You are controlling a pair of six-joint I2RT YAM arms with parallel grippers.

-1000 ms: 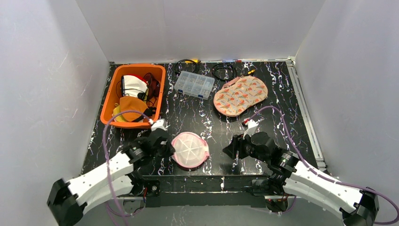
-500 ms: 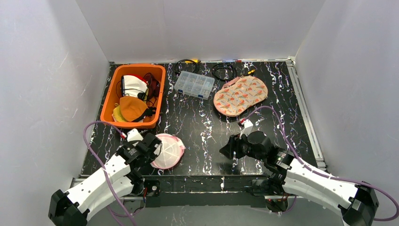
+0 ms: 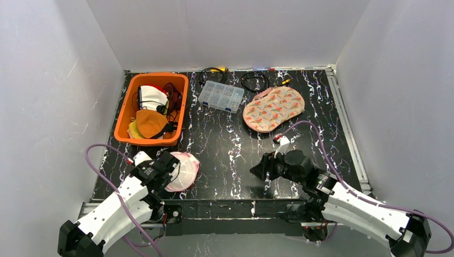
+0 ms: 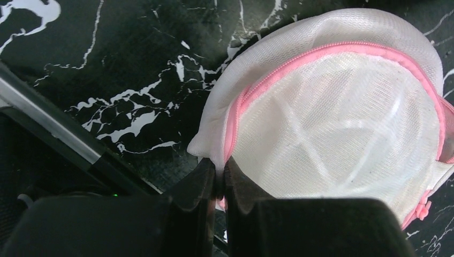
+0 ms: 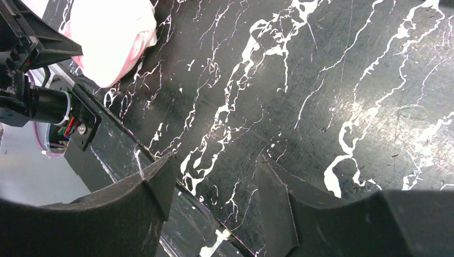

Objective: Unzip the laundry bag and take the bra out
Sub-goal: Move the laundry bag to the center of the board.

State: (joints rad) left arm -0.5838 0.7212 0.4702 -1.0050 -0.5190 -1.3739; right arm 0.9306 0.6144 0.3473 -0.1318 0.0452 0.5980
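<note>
Left claw (image 4: 219, 172) is pinched shut on the rim fabric of the laundry bag (image 4: 342, 123), right at the pink zipper (image 4: 321, 53) seam.

Change over the last second: the bag got dragged from near-centre of the worktop (image 3: 230, 139) to the near-left. It now looks tipped against the left arm (image 3: 123, 201), just near of the orange bin (image 3: 124, 115).

Right claw (image 5: 214, 171) has its jaws standing wide and holds nothing. It hovers over bare worktop near-centre, has barely moved, and is now well apart from the bag.

For the task: the zipper looks closed along everything I can see, so the unzip hasn't started. I see no bra; the mesh shows only pale ribs inside, so I can't tell the contents. The drag reads as repositioning, not opening.

The small pink tab (image 4: 423, 206) at the bag's edge may be the pull, not sure.

Right claw probably has to come across left to that tab while the left pins the rim. Risk: the bag is further from the right arm than it was.
</note>
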